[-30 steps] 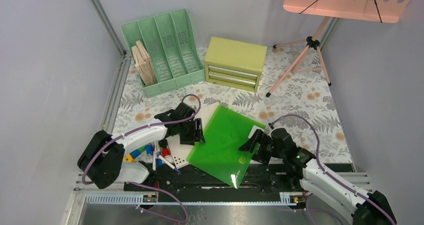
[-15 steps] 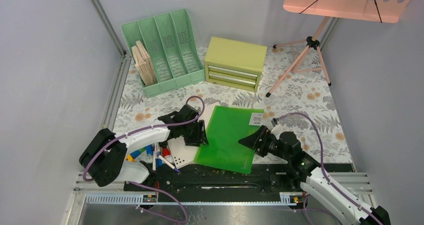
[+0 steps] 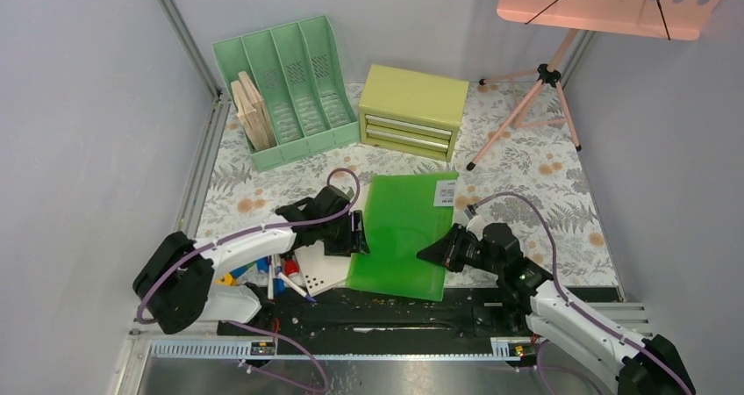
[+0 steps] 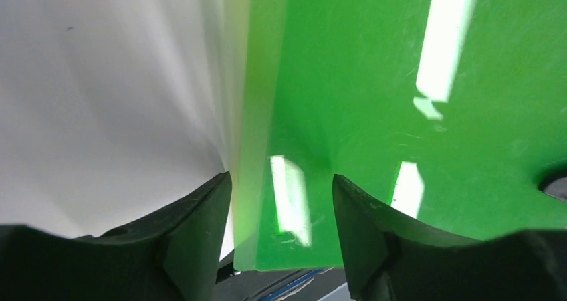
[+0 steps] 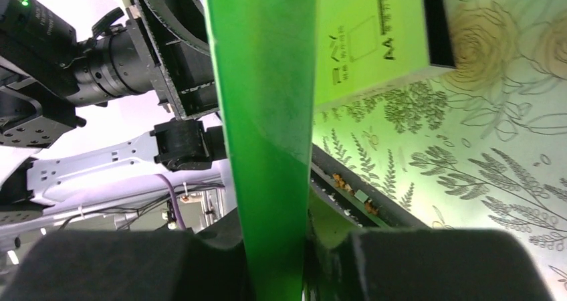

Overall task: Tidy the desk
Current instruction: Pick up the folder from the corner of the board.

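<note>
A: Green folder is pinched at its right edge by right hand; left hand half-open, straddling left edge, nothing gripped.
B: Fern-print table lies beneath it all. Left edge should be clamped first, then folder lifted level, unbent.

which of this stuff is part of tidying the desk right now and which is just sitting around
In play:
green folder
right hand, pinching the folder
left hand, at the folder's left edge
desk

Just lying about for now:
file rack
wooden boards
drawer chest
pens
white sheet
pink stand
</note>
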Available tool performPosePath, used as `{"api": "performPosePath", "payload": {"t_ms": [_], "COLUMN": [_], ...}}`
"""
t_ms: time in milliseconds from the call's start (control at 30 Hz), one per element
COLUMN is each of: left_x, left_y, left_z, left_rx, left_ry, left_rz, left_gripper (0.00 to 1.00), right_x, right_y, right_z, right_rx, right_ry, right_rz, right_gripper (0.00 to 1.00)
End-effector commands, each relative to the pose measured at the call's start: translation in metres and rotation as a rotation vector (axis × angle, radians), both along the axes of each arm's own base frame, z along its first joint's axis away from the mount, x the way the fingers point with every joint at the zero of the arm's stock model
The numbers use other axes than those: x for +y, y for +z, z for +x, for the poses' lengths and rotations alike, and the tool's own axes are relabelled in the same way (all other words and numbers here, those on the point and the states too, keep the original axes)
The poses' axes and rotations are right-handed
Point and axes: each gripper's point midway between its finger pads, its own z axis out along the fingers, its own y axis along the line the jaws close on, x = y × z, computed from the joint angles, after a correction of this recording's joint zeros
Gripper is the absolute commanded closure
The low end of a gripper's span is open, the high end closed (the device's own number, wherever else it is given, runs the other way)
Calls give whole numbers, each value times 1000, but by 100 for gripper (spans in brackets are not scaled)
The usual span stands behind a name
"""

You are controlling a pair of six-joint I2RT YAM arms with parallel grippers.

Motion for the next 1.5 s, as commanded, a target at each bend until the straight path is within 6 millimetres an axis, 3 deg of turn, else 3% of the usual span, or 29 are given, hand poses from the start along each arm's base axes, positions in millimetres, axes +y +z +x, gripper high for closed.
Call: {"api": "performPosePath", "payload": {"t_ms": [0, 33, 267, 467, 833, 1100, 1467], "left_x": [9, 13, 39, 40, 10, -6, 39], "left_y": [35, 42, 90, 115, 117, 123, 135], "left_z": [18, 21, 35, 32, 22, 26, 49], "left_rx": [-153, -181, -396, -488, -412, -335, -301], "left_ry": [39, 47, 118, 149, 149, 98, 115], "left_rz": [28, 36, 30, -94, -301, -419, -583], "left_gripper": [39, 38, 36, 31, 16, 11, 8], "right_x": [4, 3, -5, -5, -4, -1, 8], "right_y": [44, 46, 61, 75, 83, 95, 134], "right_z": [6, 5, -3, -7, -18, -29, -47], "right_rx": [-160, -171, -235, -264, -261, -271, -330], "right_ry": [38, 39, 72, 91, 125, 167, 292], "right_rz": [33, 25, -22, -16, 34, 96, 213], "right_gripper": [94, 100, 100, 100, 100, 100, 100]}}
